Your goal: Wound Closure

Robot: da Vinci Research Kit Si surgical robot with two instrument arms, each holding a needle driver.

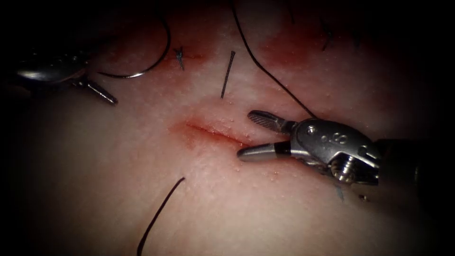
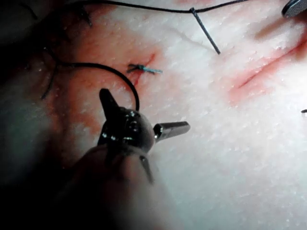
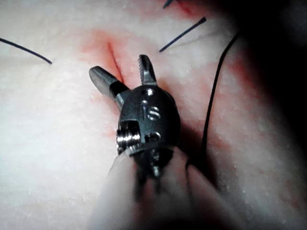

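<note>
Tissue (image 1: 118, 180), right pincer (image 1: 242, 135) agape astride cut (image 1: 208, 132), empty.

Bare tissue (image 1: 95, 189) left of cut (image 1: 213, 133) gives free room. Right tool (image 1: 246, 135), jaws apart, blocks cut's right end; thread (image 1: 265, 71) crosses behind; needle (image 1: 147, 61) w/ left tool (image 1: 102, 92) top-left.

Left tool (image 2: 144, 112) jaws spread wide, holding nothing, hovering over tissue (image 2: 216, 158); curved needle (image 2: 115, 74) arcs just beyond jaws; cut (image 2: 261, 72) farther off, red fluid (image 2: 96, 52) around needle.
</note>
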